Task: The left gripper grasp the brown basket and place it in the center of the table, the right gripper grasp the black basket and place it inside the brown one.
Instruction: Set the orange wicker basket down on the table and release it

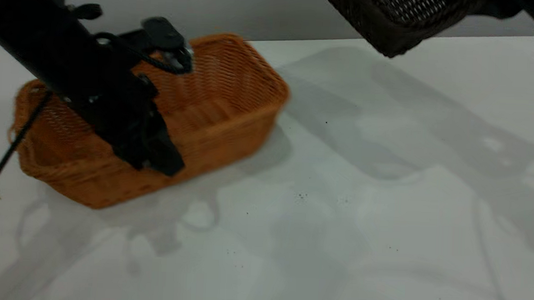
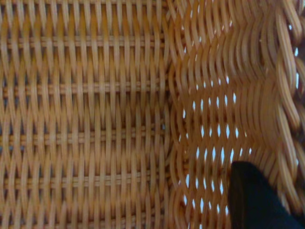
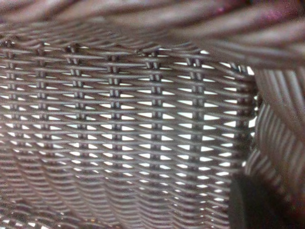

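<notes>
Left claw (image 1: 152, 156) clamps the brown basket (image 1: 215, 107) near wall, right claw grips black basket (image 1: 390, 20) aloft; light, stiff wicker, rim-grip best.

The brown basket (image 1: 214, 116) is seen at the left side of the table (image 1: 381, 218), with its bottom lifted just off the white top. The left gripper (image 1: 152, 156) is set over the near long rim of this basket, and the black arm reaches down to it from the upper left. The black basket (image 1: 390, 20) is held up in the air at the top right, tilted, well apart from the brown one.
</notes>
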Motion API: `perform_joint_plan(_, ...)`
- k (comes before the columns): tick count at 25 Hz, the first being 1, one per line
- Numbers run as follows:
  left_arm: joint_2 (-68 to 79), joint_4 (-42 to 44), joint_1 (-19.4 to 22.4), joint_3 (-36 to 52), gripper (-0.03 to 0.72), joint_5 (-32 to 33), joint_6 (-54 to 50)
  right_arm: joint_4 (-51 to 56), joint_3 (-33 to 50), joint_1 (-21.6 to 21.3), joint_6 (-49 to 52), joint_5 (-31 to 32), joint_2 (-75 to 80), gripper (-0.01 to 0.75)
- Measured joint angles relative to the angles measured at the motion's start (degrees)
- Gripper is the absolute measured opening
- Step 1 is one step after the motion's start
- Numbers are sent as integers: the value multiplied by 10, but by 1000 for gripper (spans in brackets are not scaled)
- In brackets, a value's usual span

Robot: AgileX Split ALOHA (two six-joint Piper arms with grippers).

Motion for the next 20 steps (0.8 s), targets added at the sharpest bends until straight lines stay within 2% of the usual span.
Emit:
perform_joint_plan(4, 0, 0, -49, 0, 112, -2, -1, -13, -5, -10, 0, 50, 0, 120)
perform_joint_plan(13, 0, -2, -166, 0, 112, -27, -3, -9, -5, -10, 3, 50, 0, 120)
perform_joint_plan(16, 0, -3, -186, 0, 112, -42, -4, -9, -5, -10, 2, 56, 0, 120)
perform_joint_plan(20, 1, -3, -192, 0, 112, -43, -4, -9, -5, -10, 2, 58, 0, 120)
